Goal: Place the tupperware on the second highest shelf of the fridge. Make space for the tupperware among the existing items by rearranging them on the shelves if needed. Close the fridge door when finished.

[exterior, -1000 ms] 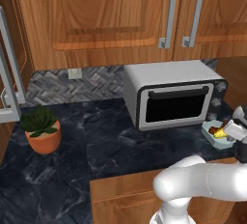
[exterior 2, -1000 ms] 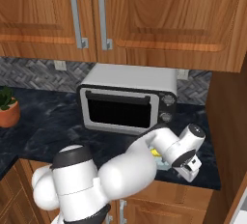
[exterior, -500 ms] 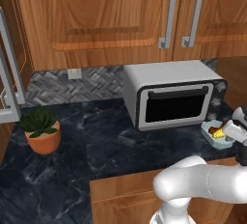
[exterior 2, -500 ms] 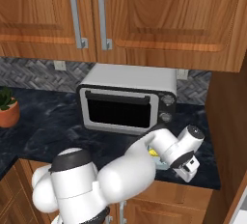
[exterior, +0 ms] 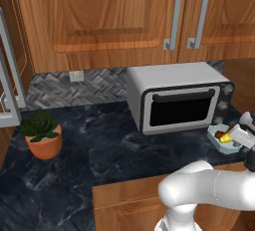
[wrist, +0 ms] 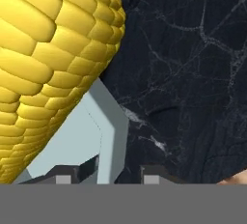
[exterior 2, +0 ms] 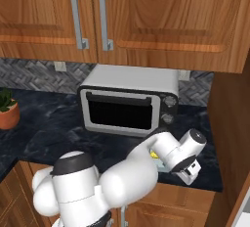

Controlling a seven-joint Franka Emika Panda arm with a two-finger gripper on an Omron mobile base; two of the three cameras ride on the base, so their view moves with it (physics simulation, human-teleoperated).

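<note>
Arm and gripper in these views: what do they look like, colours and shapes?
The arm is glossy white with rounded, bulbous links and dark grey joint bands, one capping its base link. Its wrist ends in a white cylinder with a dark end cap. The gripper has two small dark fingertips. No cables show.

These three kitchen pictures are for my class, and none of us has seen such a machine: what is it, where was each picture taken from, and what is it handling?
It is a white robot arm on a base, drawn by computer. Two cameras sit behind it, left and right, looking over a dark marble counter. On the counter stand a silver toaster oven, a potted plant and a pale tupperware tub holding corn on the cob. The third camera rides on the hand, so the corn looks huge. There the gripper straddles the tub's wall, one fingertip inside and one outside. Whether it already pinches the wall is unclear.
</note>
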